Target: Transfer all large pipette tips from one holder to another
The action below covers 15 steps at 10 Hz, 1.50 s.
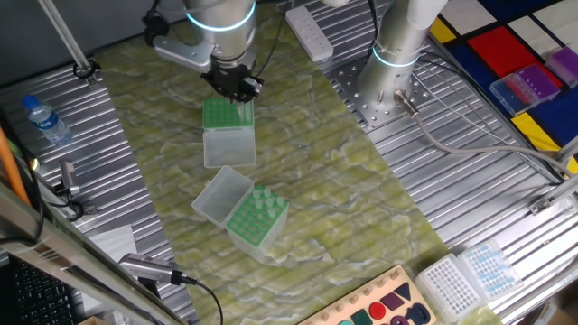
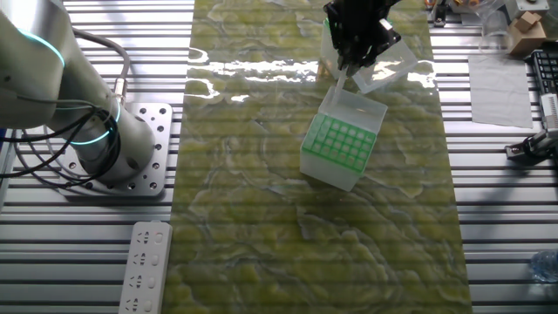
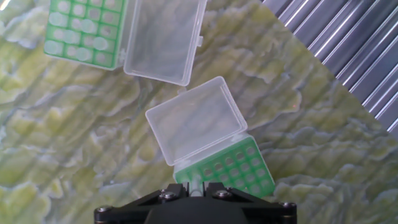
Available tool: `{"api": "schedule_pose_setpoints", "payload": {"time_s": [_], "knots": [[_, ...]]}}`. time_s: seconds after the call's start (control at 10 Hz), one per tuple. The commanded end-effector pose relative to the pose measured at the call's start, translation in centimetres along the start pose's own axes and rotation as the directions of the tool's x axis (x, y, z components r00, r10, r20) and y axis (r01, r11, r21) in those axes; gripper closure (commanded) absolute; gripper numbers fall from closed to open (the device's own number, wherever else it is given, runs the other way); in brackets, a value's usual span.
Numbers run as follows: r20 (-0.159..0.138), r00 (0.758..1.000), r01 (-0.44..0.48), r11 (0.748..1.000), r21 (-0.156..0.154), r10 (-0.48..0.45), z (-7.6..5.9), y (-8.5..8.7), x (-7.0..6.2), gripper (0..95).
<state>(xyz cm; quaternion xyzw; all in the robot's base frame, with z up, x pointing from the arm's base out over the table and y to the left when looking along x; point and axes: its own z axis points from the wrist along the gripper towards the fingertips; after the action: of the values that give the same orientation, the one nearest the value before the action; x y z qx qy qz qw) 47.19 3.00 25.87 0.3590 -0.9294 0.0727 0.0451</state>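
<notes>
gripper [image 3: 196, 191] – black 2-finger tool, pinched on 1 pale translucent tapered pipette tip [image 3: 196, 184] | place – directly above green-gridded clear plastic holder with open lid [image 3: 229, 168] | source – second green holder partly filled with tips [image 3: 81, 31] beyond that lid | risk – tip tilts, misses its hole, or slips out.

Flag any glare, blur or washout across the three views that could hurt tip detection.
The other fixed view: strong white glare streak on the mat, beside the gripper. One fixed view: evenly lit, but the tips in the near holder are soft and tiny. Hand view: clear lids wash out pale; holder holes stay readable.
</notes>
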Motion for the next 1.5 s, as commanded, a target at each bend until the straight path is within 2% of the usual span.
{"api": "schedule_pose_setpoints", "payload": {"time_s": [0.1,0.4,0.5,0.6,0.7,0.9,1.0,1.1,1.2,1.3,1.5], "knots": [[0.017,1.000,0.006,1.000,0.013,-0.006,0.4,-0.1,-0.1,95.0],[0.047,0.998,0.046,0.998,0.036,-0.048,1.3,-0.3,-0.1,95.0],[0.050,0.997,0.058,0.998,0.039,-0.060,1.4,-0.3,-0.1,76.0],[0.052,0.997,0.063,0.997,0.041,-0.065,1.4,-0.3,-0.1,76.0],[0.055,0.996,0.066,0.997,0.045,-0.069,1.4,-0.4,-0.1,57.0],[0.060,0.996,0.068,0.997,0.048,-0.071,1.6,-0.4,-0.1,57.0],[0.060,0.998,0.016,1.000,0.026,-0.018,1.5,-0.4,-0.2,57.0],[0.071,0.997,-0.036,0.999,-0.022,0.038,1.4,-0.3,-0.5,57.0],[0.073,0.988,-0.133,0.988,-0.083,0.139,1.2,0.2,-1.8,57.0],[0.064,0.978,-0.191,0.976,-0.101,0.198,1.0,0.8,-3.2,57.0],[0.047,0.956,-0.280,0.947,-0.157,0.291,0.7,2.1,-5.8,57.0]]}}
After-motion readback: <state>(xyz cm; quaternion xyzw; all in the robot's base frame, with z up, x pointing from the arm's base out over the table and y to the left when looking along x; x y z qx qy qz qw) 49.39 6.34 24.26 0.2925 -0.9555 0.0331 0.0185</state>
